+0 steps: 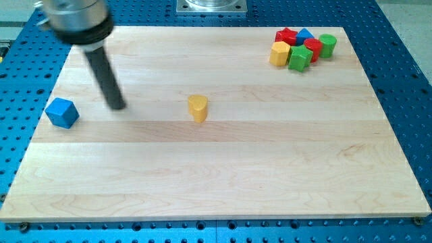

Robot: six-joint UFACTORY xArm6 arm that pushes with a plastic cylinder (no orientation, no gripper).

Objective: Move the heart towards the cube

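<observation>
Camera view is showing the yellow heart sitting a little left of the tabletop's middle, toward the top edge, with the blue cube resting close to the left edge at roughly the same depth. My tip is standing between the two, nearer the cube and touching neither block. That is the wrong side for this push, I am judging: to send the heart leftward, my tip is needing to get round to the heart's right flank, passing above or below it without clipping it, then pressing squarely through its centre on a line aimed at the cube. An off-centre contact is likely going to spin the heart or let it slip past the rod. A cluster of red, blue, yellow and green blocks is sitting by the top right corner, well apart from all this. As for jaws, none are existing here: the arm is ending in a bare rod, holding nothing and touching only the board.
</observation>
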